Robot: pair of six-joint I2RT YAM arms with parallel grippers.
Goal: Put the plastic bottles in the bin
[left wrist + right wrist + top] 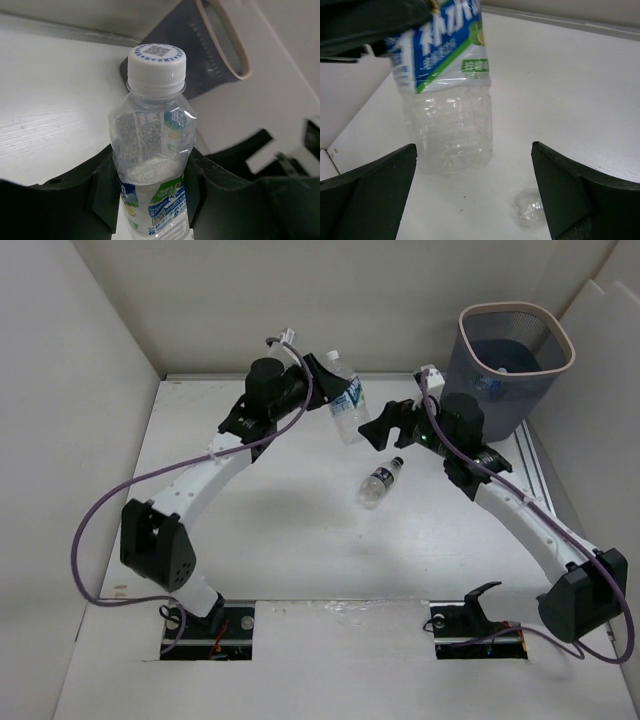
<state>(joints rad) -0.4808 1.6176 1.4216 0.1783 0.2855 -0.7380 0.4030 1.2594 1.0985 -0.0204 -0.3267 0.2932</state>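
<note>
My left gripper (pixel 335 390) is shut on a clear bottle (pixel 345 400) with a white cap and a white-green-blue label, holding it above the table's far middle; its cap and body show in the left wrist view (pixel 155 145). My right gripper (pixel 385 425) is open and empty just right of that bottle, whose lower half shows in the right wrist view (pixel 447 100). A small clear bottle (pixel 380 483) with a dark cap and dark label lies on the table below both grippers; its base shows in the right wrist view (pixel 530 207). The grey-blue bin (pixel 510 365) stands at the far right.
The bin also shows in the left wrist view (pixel 210 50), beyond the held bottle's cap. Something pale lies inside the bin. White walls enclose the table on the left, back and right. A metal rail (pixel 535 475) runs along the table's right edge.
</note>
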